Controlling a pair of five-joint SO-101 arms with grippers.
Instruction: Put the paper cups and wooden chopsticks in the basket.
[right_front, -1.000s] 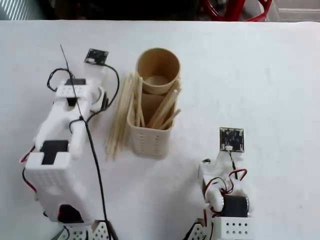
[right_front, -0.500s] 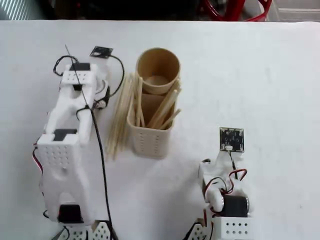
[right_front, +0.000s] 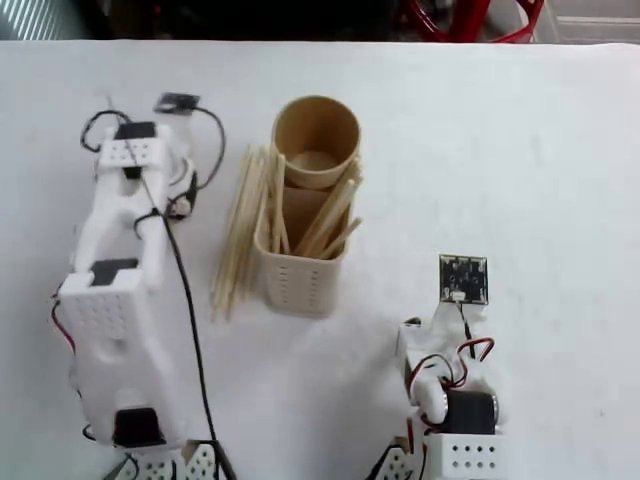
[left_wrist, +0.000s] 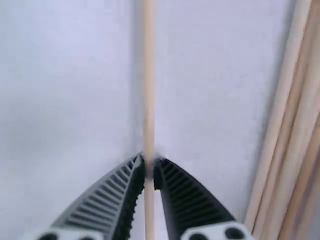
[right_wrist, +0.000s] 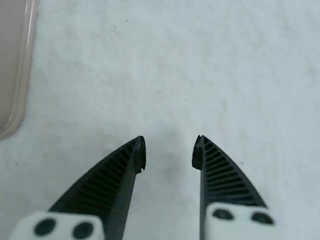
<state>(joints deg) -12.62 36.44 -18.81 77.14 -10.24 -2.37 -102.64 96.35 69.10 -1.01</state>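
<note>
A robotics lab or maker's workshop, by every sign. Two small white arms, the left arm (right_front: 115, 290) and the right arm (right_front: 450, 400), sit side by side at a plain white desk (right_front: 540, 150). Their red and black wires (right_front: 190, 330) run exposed, and a bare circuit-board camera (right_front: 463, 278) rides the right arm's wrist. A red tubular frame (right_front: 470, 18) stands in the dim room behind.

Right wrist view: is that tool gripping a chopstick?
No, the right tool is open, with bare table showing between its tips.
</note>
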